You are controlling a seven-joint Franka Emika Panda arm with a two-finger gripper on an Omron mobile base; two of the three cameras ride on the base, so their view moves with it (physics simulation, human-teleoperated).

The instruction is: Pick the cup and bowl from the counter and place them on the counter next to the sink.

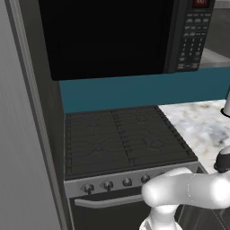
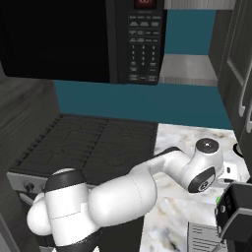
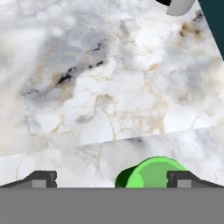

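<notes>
From the left base view, the far left is a tall grey panel cut off by the frame edge. Next comes one black stove top (image 1: 119, 139) in the middle, its grates hard to tell apart, with a row of knobs (image 1: 108, 184) below; I count four clearly, and a fifth may hide behind the white arm (image 1: 188, 191) at lower right. One dark microwave (image 1: 121, 36) hangs in the upper part, its top cropped. At the right edge a strip of marble counter (image 1: 202, 128) shows, with a pale object clipped by the frame that I cannot name.

In the right base view the arm fills the lower middle and blocks much of the counter; a small speck of green (image 2: 217, 200) peeks beside the dark hand at lower right.

In the hand view, one cup (image 3: 151, 174) sits at the bottom centre-right, only its green top edge showing above the grey band, on the counter. The gripper (image 3: 111, 179) has its jaws spread wide, released and holding nothing. The left fingertip (image 3: 41, 178) is well apart from the cup; the right one overlaps its edge in the picture, though I cannot tell whether it touches. At the upper right a rounded pale rim (image 3: 177, 6) is cropped; possibly the bowl, too little shows.
</notes>
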